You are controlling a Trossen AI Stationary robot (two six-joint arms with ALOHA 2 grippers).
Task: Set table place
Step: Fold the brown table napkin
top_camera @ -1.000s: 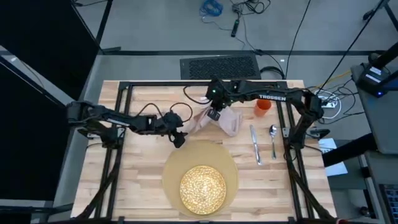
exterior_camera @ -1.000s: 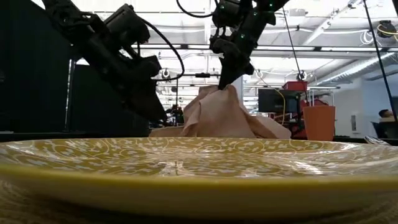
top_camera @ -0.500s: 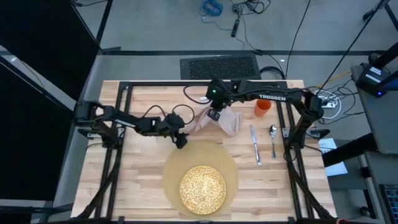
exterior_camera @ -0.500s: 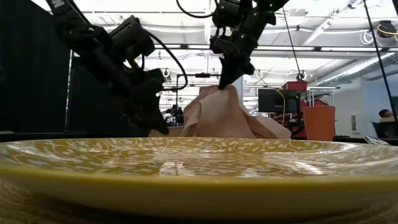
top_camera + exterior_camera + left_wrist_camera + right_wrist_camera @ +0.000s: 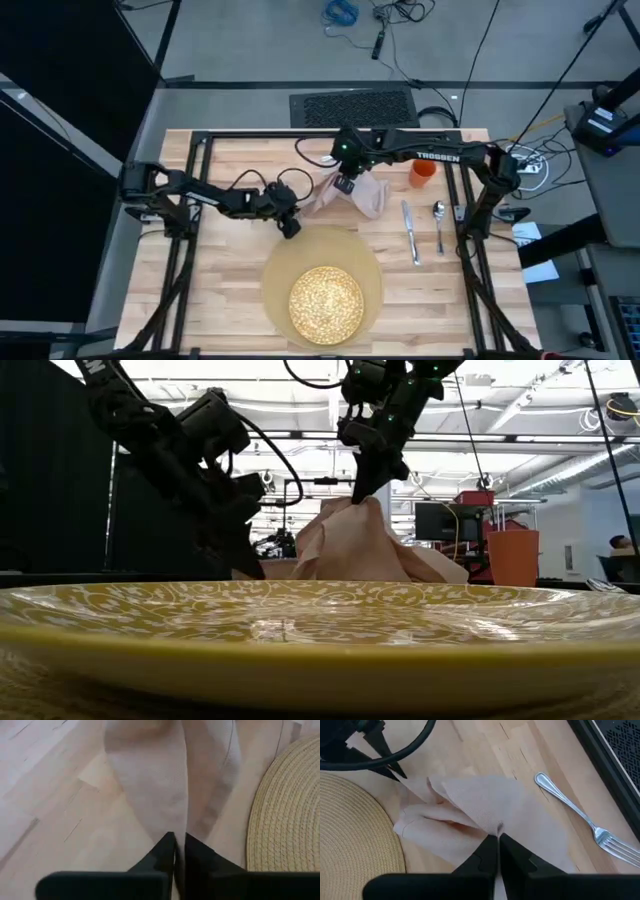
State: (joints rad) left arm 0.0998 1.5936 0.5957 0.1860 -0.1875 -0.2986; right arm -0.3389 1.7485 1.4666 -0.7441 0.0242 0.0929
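Observation:
A beige napkin (image 5: 365,197) is bunched up on the table (image 5: 230,290), just beyond the round tan placemat (image 5: 275,270). The placemat carries the yellow speckled plate (image 5: 326,305). My right gripper (image 5: 345,186) is shut on the napkin's raised top. My left gripper (image 5: 291,228) is shut on the napkin's low corner on the left, beside the placemat's far edge (image 5: 280,820). The rest of the cloth rests on the wood. My left gripper pinches the napkin's corner (image 5: 175,827) between its two fingers, slanting down from the table's left. That corner lies low at the table top, next to the placemat. My right gripper pinches a peak of the napkin (image 5: 497,827) between its two fingers from above, pointing down. The cloth is tented up below the gripper (image 5: 350,545) with its lower edges on the table.
A knife (image 5: 410,235) and a spoon (image 5: 439,225) lie right of the napkin. A fork (image 5: 580,820) lies close by, and an orange cup (image 5: 424,170) stands at the far right. The black frame (image 5: 200,150) rings the table.
My left gripper has come down and a little toward the napkin's low corner by the placemat. It has shut there on the cloth. The right gripper and the raised napkin have kept still.

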